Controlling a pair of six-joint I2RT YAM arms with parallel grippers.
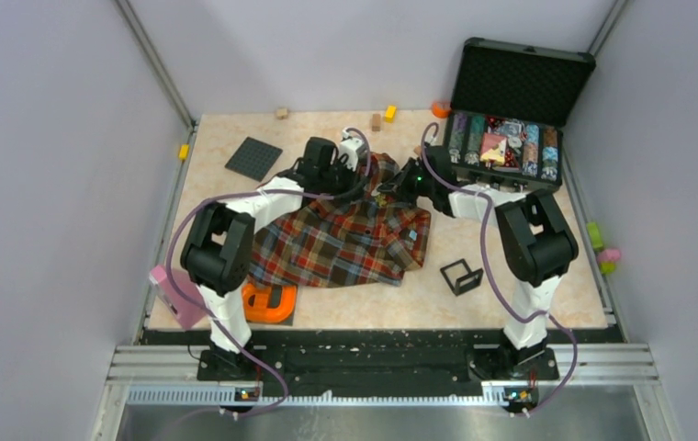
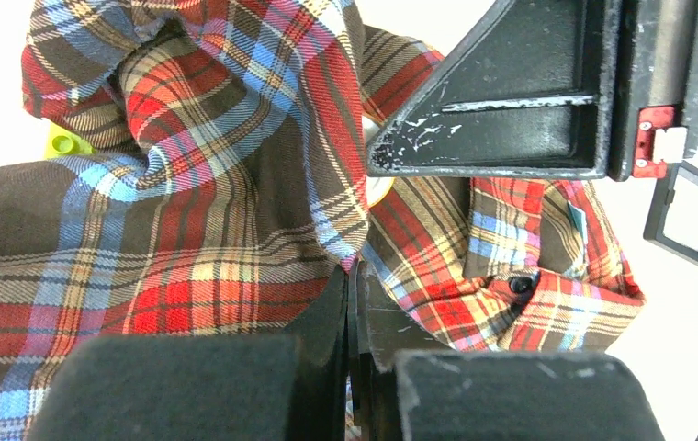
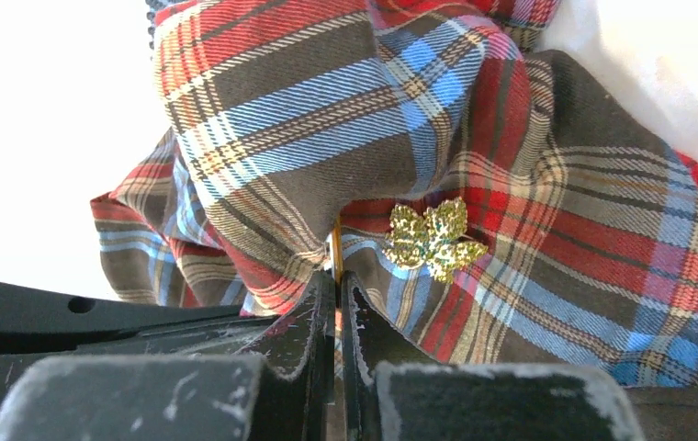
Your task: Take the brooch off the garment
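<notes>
The garment [image 1: 345, 243], a plaid shirt in red, brown, blue and yellow, lies bunched in the middle of the table. The brooch [image 3: 434, 237] shows as a glittery gold leaf pinned to a raised fold of the cloth [image 3: 345, 119]. My right gripper [image 3: 336, 276] is shut on the edge of a round white badge just left of the leaf. My left gripper [image 2: 353, 276] is shut on a pinched peak of the shirt [image 2: 189, 202]. From above, both grippers [image 1: 368, 179] [image 1: 389, 191] meet over the shirt's far edge, and the brooch is a small gold spot between them. A pale rounded edge [image 2: 379, 190] peeks from behind the right gripper's body [image 2: 511, 101].
An open black case [image 1: 511, 83] holding poker chips stands at the back right. A black square plate [image 1: 253, 158] lies at the back left, and a small black frame [image 1: 461, 276] right of the shirt. An orange piece [image 1: 267, 301] and a pink item [image 1: 173, 292] sit front left.
</notes>
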